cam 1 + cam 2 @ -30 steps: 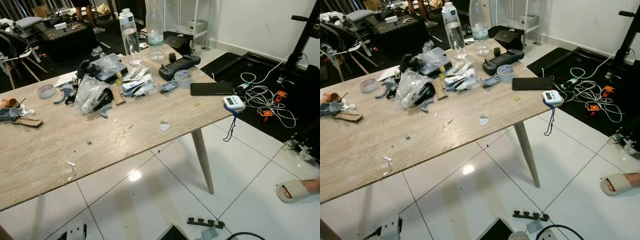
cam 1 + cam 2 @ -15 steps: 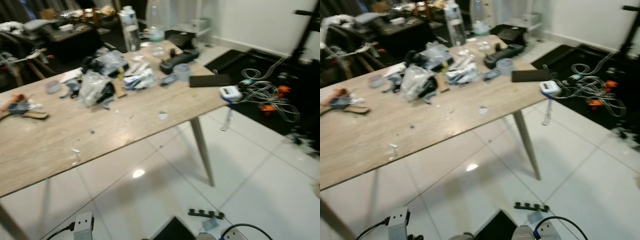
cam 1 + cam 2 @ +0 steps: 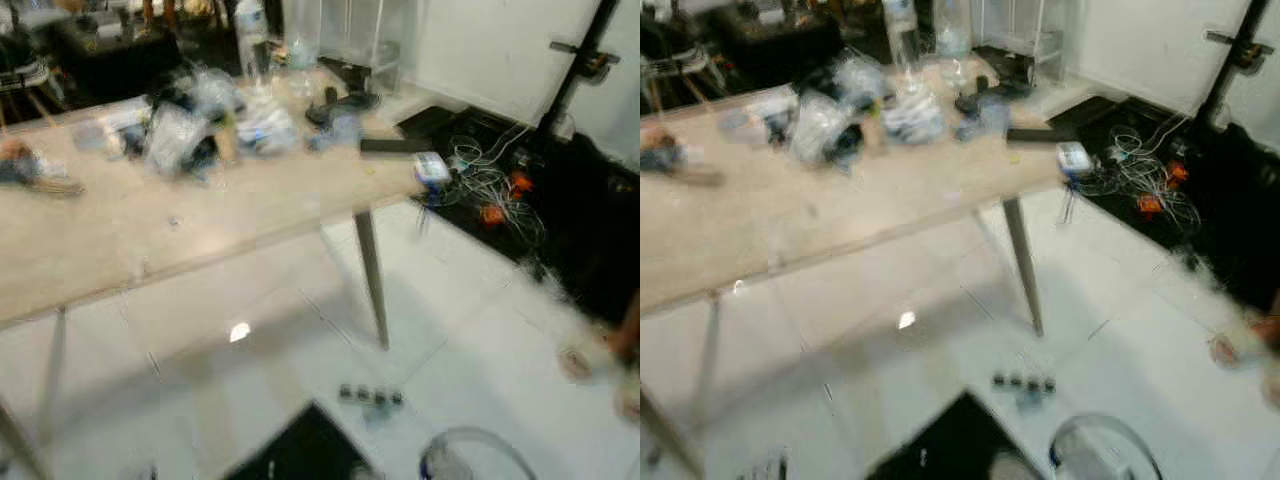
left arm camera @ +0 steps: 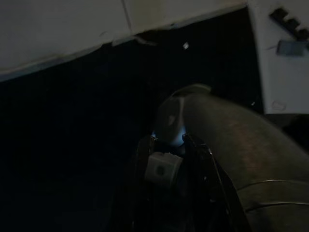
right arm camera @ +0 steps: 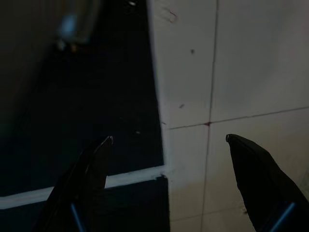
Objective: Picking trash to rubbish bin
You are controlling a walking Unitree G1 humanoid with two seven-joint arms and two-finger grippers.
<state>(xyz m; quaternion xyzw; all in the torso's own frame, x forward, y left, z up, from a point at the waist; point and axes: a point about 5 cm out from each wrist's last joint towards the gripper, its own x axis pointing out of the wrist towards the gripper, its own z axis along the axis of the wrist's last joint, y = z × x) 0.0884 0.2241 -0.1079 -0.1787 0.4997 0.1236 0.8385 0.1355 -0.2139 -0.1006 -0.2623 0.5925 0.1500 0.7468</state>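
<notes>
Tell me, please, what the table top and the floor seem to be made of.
The table top looks like pale wood or wood-look laminate, matte; blur hides any grain. The floor looks like glossy white tile: a lamp reflects in it and thin joint lines cross it.

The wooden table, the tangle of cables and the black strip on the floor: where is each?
Wooden table (image 3: 120, 235): left eye view, bare part of its top.
Tangle of cables (image 3: 490, 190): left eye view, middle of the pile.
Black strip (image 3: 1023, 382): right eye view, its middle.
</notes>
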